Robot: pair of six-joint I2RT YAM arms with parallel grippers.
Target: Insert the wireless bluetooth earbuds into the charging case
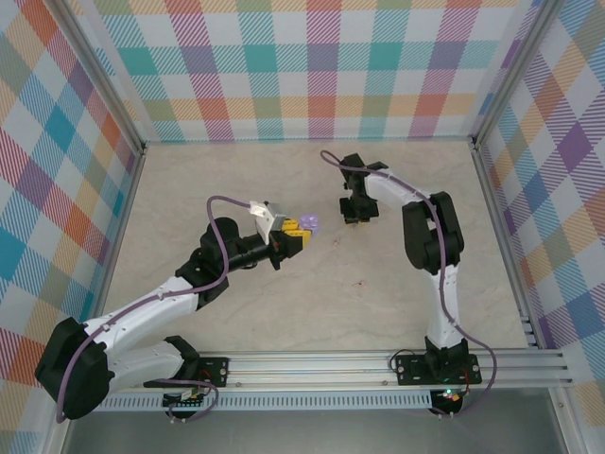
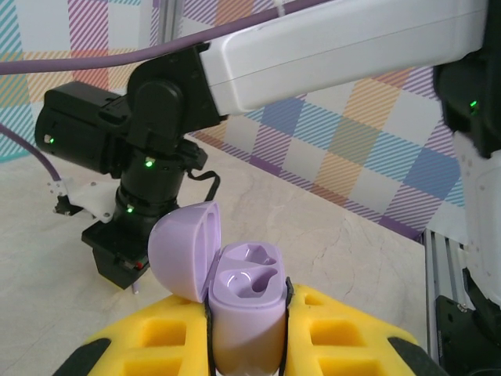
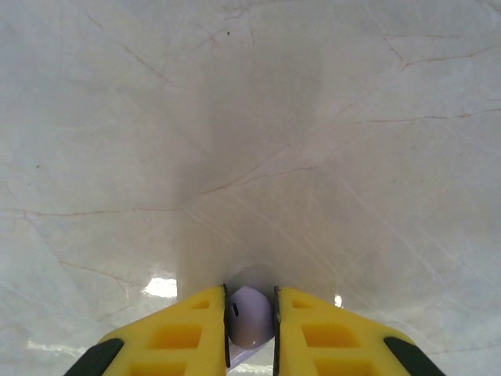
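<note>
Standing by the rig: the left gripper (image 2: 247, 304) is clamped tight on the purple charging case (image 2: 249, 278). The body is pinched between the yellow pads (image 2: 344, 329), with its top poking out past the tips. The lid (image 2: 184, 249) is open and hangs off to the left of those jaws, and two sockets face up. The right gripper (image 3: 250, 301) points down at the pale marbled table (image 3: 250, 117), out ahead of the left jaws. Its jaws are narrowed right onto a small pale purple earbud (image 3: 250, 319) sitting between the fingertips. Can't tell if the bud's touching the table or not.
</note>
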